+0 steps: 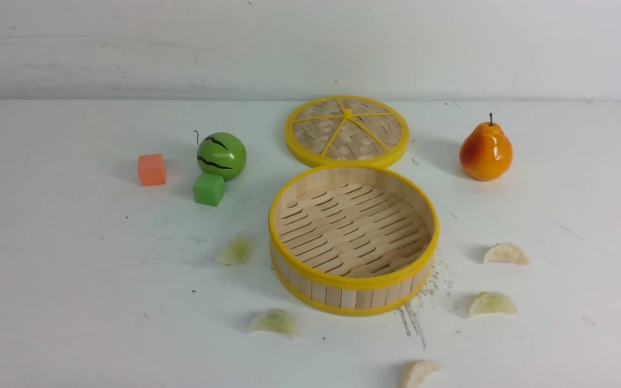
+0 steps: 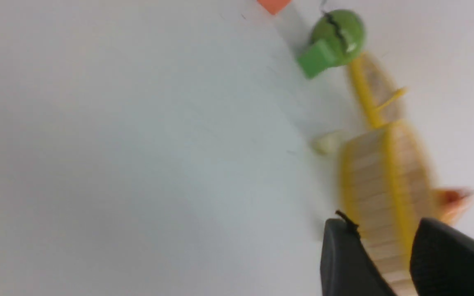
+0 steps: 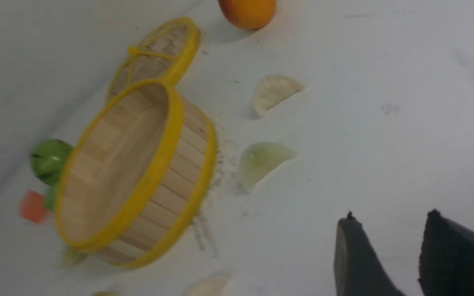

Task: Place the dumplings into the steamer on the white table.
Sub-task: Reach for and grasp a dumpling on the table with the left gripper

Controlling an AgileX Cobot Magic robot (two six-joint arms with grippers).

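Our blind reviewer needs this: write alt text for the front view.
An empty bamboo steamer sits on the white table with five dumplings lying outside it: two on its left, three on its right. Its woven lid lies behind it; a green ball, orange cube and green cube are at left, a pear at right.

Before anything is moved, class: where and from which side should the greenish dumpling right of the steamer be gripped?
Probably across its plump middle, straight edge to curved edge, from directly above: the greenish dumpling lies flat on the white table, apart from the steamer.
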